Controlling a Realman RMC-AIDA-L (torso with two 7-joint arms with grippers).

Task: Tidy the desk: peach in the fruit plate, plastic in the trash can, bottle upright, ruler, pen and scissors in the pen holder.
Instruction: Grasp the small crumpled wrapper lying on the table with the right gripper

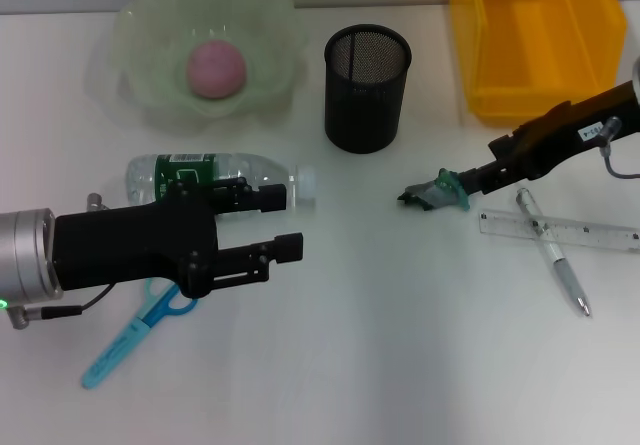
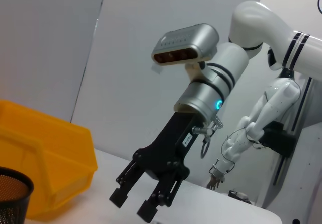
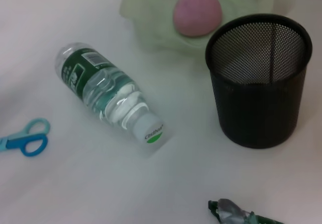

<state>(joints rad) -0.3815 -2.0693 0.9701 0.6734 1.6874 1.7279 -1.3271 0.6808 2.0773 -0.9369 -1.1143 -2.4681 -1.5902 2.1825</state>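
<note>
Crumpled plastic (image 1: 437, 192) lay on the surface's right half, by the open right claw (image 1: 452, 187), near the ruler (image 1: 560, 230) and pen (image 1: 551, 251). The left claw (image 1: 280, 220) hung agape and empty above the bottle (image 1: 200, 177), which lay on its side.

A white desk (image 1: 380, 365) backed by grey panels (image 2: 146, 43).

Pretty bright, even overhead light all round, so the white desk (image 1: 380, 365) nearly washes out. Shadows are soft and short, hugging the pen holder (image 1: 367, 87) and bottle (image 1: 215, 177). Small glare spots on the bottle's plastic. Right wrist view looks hazy; left wrist view is fairly crisp.
</note>
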